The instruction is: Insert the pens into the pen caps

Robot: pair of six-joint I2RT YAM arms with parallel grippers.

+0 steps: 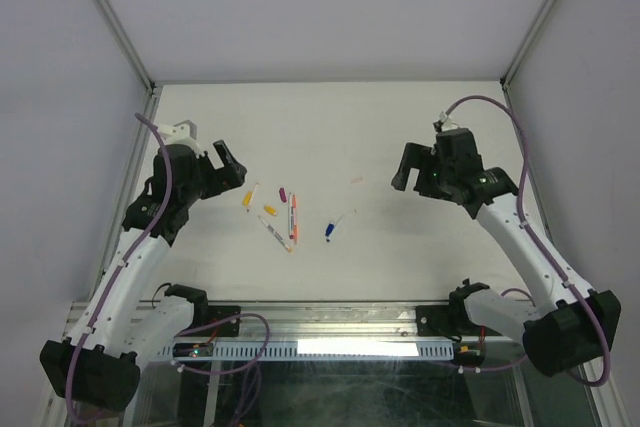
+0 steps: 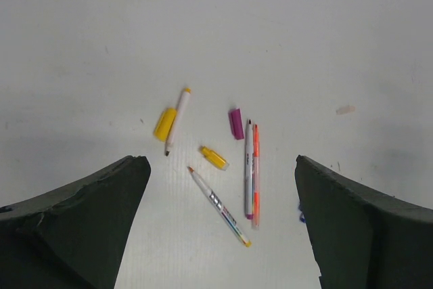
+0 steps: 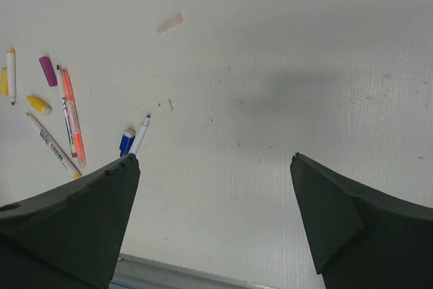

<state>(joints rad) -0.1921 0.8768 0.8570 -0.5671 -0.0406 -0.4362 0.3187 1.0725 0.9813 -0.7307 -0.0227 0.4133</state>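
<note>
From above, the white surface (image 1: 400, 127) carries a small bunch of pens (image 1: 292, 219) and pen caps (image 1: 269, 210). They lie between the two arms, nearer the left one. The left claw (image 1: 230, 167) hangs just left of the bunch, spread wide and holding nothing. The right claw (image 1: 404, 175) hangs well off to the right, wide too, with nothing in it. A pale pink cap (image 1: 357, 180) lies alone between the bunch and the right claw. In the left wrist view, the left claw's fingers (image 2: 81, 228) stand far apart, and the pens lie on the surface ahead of them. A yellow-tipped pen (image 2: 177, 118) touches a big yellow cap (image 2: 164, 124). A purple cap (image 2: 236, 124) sits just beside the tips of a white pen (image 2: 248, 167) and an orange pen (image 2: 256, 174), which lie side by side. A small yellow cap (image 2: 214, 158) lies in the middle, with a slanted pen (image 2: 220, 208) near it. In the right wrist view, the right claw's fingers (image 3: 67, 228) are wide apart over bare surface. A blue cap (image 3: 126, 141) lies just beside a dark-tipped pen (image 3: 141, 133), close to one finger. The rest of the bunch is at the far left edge.
</note>
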